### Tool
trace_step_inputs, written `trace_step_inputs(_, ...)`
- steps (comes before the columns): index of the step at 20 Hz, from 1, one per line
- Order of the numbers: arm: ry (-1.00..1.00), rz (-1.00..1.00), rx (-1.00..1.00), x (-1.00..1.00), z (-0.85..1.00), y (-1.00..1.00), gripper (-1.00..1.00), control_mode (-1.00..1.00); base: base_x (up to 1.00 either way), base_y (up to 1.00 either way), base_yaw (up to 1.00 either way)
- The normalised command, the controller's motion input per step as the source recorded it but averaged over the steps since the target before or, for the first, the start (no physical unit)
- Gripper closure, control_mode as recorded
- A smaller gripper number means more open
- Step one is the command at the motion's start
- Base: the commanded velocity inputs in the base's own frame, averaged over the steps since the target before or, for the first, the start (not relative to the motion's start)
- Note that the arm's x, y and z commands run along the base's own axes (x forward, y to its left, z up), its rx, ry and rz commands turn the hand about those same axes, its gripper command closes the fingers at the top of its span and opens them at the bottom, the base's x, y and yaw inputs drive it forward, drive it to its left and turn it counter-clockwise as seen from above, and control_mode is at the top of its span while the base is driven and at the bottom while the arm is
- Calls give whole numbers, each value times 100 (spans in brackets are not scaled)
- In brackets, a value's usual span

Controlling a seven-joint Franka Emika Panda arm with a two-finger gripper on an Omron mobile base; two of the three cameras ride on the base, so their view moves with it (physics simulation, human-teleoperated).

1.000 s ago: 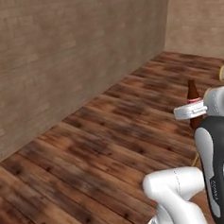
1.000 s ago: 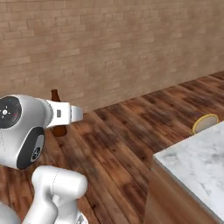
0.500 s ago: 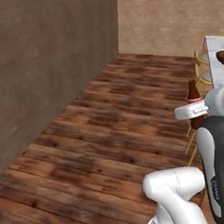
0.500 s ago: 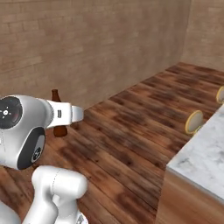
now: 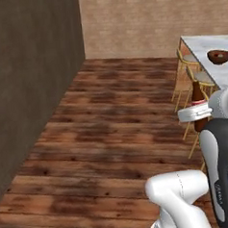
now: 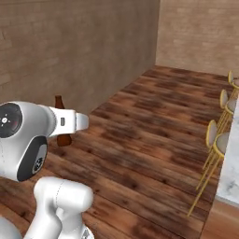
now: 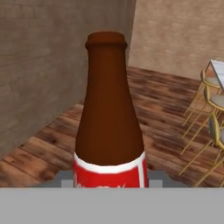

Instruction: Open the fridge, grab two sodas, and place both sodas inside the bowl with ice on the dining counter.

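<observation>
1. The hand (image 5: 199,114) grips a slim, glossy dark-brown bottle (image 7: 109,118) with a red label, upright over plank flooring.
2. A round wooden bowl (image 5: 220,56) sits on the marble bench (image 5: 201,46).

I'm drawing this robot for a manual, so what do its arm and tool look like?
The arm is glossy white, built of rounded, tube-like segments with dark grey-black joint sections; one link shows small pale lettering down its dark side. In the right base view a round dark joint cap bears a small light mark at its centre. The tool is a boxy white block. No loose cables show.
</observation>
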Motion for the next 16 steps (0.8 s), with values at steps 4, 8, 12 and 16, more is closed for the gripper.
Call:
trace_step_inputs(4, 0, 0, 0, 0, 0, 0, 100, 100, 100, 76, -35)
trace_step_inputs(8, 0, 0, 0, 0, 0, 0, 100, 100, 100, 76, -32)
trace_step_inputs(12, 0, 0, 0, 0, 0, 0, 100, 100, 100, 56, -31)
trace_step_inputs(16, 0, 0, 0, 0, 0, 0, 100, 100, 78, 38, -43)
